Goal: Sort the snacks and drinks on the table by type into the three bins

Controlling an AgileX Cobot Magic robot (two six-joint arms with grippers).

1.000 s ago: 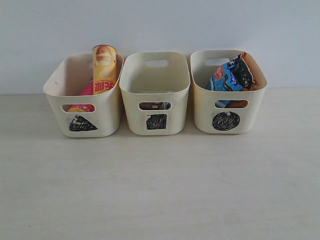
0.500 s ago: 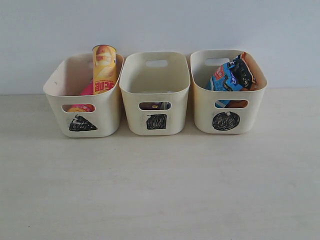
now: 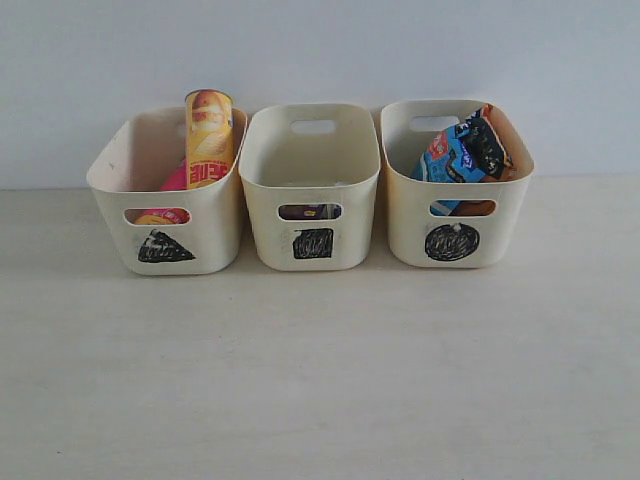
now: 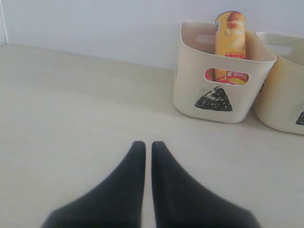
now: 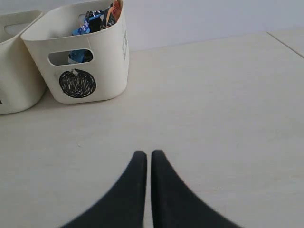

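Observation:
Three cream bins stand in a row at the back of the table. The triangle bin holds an upright yellow chip tube and a pink one lying low beside it. Through the slot of the square bin a small dark box shows. The circle bin holds a blue bag and an orange-black bag. Neither arm shows in the exterior view. My left gripper is shut and empty over bare table, short of the triangle bin. My right gripper is shut and empty, short of the circle bin.
A plain pale wall rises right behind the bins. The bins stand close together with narrow gaps. The square bin's edge shows beside the triangle bin in the left wrist view.

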